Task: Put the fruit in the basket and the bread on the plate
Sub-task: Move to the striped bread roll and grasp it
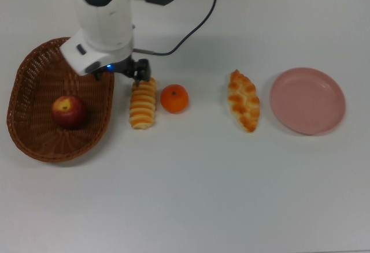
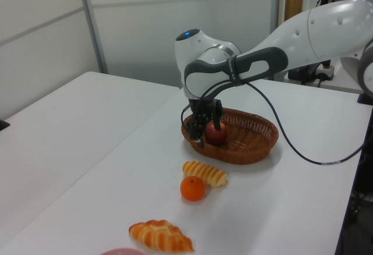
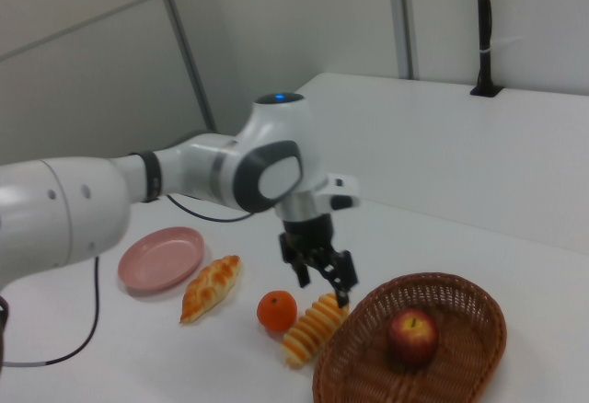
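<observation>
The dark red apple point(image 1: 69, 111) lies alone inside the wicker basket point(image 1: 34, 80) at the top view's left. My gripper point(image 3: 322, 280) hangs open and empty just past the basket's right rim, above the far end of the ribbed bread point(image 1: 143, 107). The orange mandarin point(image 1: 174, 99) sits on the table right beside that loaf. Further to the top view's right lies the braided bread point(image 1: 243, 100), and beyond it the pink plate point(image 1: 307, 100) holds nothing. In the left view the gripper point(image 2: 208, 121) hovers in front of the apple point(image 2: 216, 133).
A black cable point(image 1: 191, 30) trails from the arm across the back of the white table. A second white table point(image 2: 64, 121) stands at the left view's left. The arm's white body point(image 1: 107, 16) overhangs the basket's far right edge.
</observation>
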Controlling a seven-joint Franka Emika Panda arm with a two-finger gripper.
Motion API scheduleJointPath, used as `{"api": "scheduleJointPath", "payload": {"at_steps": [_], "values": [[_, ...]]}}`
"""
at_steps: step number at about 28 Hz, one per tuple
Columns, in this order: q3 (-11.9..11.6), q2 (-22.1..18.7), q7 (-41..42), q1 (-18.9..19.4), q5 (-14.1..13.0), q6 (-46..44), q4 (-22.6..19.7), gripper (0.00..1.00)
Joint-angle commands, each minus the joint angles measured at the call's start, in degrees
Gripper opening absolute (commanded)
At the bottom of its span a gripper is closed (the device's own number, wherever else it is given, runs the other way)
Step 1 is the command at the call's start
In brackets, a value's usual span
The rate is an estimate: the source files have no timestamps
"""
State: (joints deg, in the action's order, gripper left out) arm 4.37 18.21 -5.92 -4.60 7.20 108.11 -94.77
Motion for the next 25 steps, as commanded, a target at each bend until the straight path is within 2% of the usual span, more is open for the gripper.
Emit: {"api": "scheduleJointPath", "payload": {"at_steps": [1, 8, 19, 25], "values": [[-0.59, -2.83, 0.56, 3.45, -1.22, 0.43, -5.15, 1.0], [-0.68, -2.74, -0.93, 6.53, -0.95, 5.18, -10.69, 1.0], [-0.94, -0.28, -1.37, 6.27, -0.25, 6.76, -10.87, 0.99], [-1.12, 1.21, -1.37, 6.09, 0.62, 7.99, -10.87, 0.82]]}}
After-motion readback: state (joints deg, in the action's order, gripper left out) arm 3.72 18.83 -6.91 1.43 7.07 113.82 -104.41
